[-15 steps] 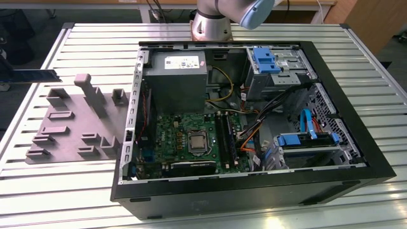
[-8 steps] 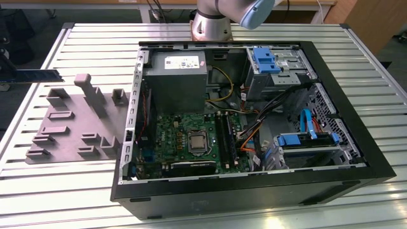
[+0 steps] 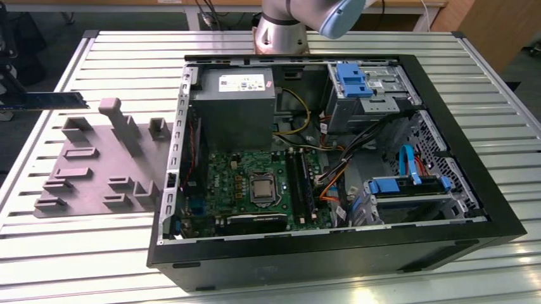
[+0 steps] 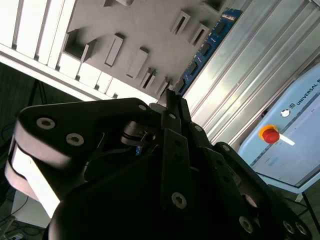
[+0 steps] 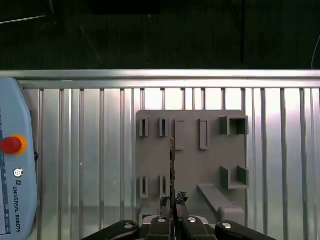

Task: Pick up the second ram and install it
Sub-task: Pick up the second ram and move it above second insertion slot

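**Ram in the fingers, held out by the tray**

The fingers are clamped tight on one end of the ram. In the first wrist view the stick runs out from them edge-on, a thin dark line in front of the grey tray. In the second wrist view its blue-green face and row of black chips show, reaching from the fingertips along the tray's side. In the exterior view the ram lies level at the far left edge, near the tray's far corner but not touching it, and well apart from the open case on the exterior view's right. Tray and case both rest on the slatted tabletop – a pendant with a red button lies there too
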Controlling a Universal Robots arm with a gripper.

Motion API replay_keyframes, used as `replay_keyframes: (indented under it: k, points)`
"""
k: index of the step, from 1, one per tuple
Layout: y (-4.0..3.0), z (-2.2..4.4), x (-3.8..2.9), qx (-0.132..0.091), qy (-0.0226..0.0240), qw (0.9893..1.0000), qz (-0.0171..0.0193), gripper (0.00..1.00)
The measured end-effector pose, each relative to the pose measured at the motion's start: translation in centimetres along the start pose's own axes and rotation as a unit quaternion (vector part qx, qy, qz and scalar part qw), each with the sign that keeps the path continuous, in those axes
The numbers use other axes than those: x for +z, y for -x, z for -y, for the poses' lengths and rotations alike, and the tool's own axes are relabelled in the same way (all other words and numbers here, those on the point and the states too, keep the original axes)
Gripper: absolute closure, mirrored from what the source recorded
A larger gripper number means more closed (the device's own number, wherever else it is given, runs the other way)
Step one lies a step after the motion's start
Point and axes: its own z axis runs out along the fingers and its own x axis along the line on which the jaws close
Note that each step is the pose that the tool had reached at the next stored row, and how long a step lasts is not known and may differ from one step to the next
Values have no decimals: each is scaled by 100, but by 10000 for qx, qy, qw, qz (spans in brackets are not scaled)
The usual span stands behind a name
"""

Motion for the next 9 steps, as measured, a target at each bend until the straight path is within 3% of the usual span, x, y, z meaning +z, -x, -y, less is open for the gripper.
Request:
replay_keyframes:
  k: [9]
  points:
    - [1, 61, -1, 0, 0, 10000, 0, 86]
